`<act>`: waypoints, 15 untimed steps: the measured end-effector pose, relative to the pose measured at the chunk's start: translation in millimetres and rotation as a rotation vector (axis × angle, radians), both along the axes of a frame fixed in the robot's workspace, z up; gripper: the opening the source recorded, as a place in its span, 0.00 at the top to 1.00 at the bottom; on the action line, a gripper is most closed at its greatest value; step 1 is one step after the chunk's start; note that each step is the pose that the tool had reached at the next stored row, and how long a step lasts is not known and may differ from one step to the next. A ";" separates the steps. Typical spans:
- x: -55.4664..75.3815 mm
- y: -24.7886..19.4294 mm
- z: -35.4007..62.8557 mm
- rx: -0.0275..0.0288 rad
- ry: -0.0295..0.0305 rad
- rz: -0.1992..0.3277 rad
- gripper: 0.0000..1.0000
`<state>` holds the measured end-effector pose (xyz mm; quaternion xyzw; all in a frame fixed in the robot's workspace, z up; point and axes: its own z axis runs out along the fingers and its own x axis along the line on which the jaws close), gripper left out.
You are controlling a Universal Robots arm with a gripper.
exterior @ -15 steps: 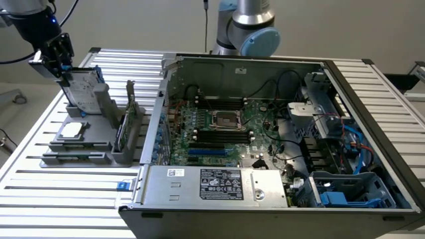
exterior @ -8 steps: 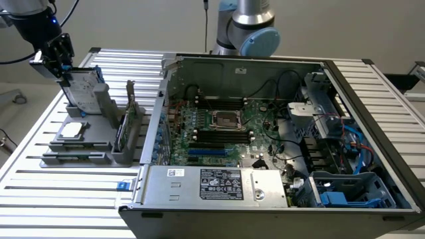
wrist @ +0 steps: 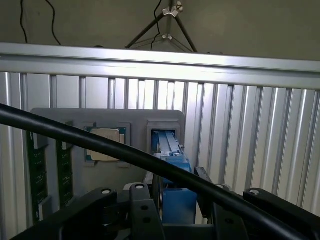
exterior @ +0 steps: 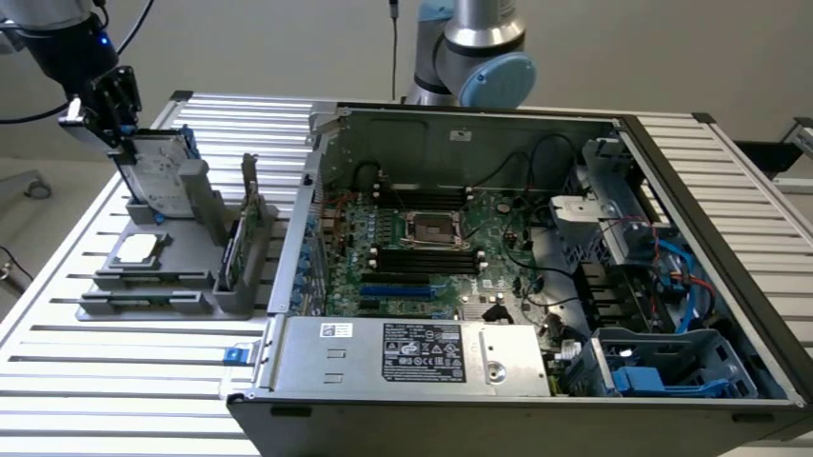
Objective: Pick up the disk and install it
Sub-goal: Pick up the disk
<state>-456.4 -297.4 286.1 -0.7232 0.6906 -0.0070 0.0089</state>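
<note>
Tool (exterior: pixel 121 129) spread above disk (exterior: pixel 155 169); disk partly hidden by holder (exterior: pixel 190 190), cable (wrist: pixel 100 142).

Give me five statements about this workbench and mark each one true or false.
1. The disk stands upright in the grey holder. True.
2. The disk is installed in the computer case. False: it sits in the holder, outside the case.
3. The gripper is open and straddles the disk's top edge. True.
4. The processor chip stands on edge. False: it lies flat in its recess in the holder.
5. The case is closed. False: its side is off and the motherboard is exposed.
</note>
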 end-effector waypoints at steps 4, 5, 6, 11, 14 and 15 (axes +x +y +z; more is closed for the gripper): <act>0.0 0.0 -0.3 0.0000 0.0001 0.000 0.58; 0.0 0.0 -0.4 0.0000 0.0000 0.000 0.58; 0.0 -0.1 -0.4 -0.0004 0.0001 -0.001 0.61; 0.0 0.0 -0.5 0.0000 0.0000 -0.001 0.67; 0.0 0.0 -0.5 0.0003 0.0000 -0.003 0.67; 0.0 0.0 -0.5 0.0005 -0.0001 -0.003 0.67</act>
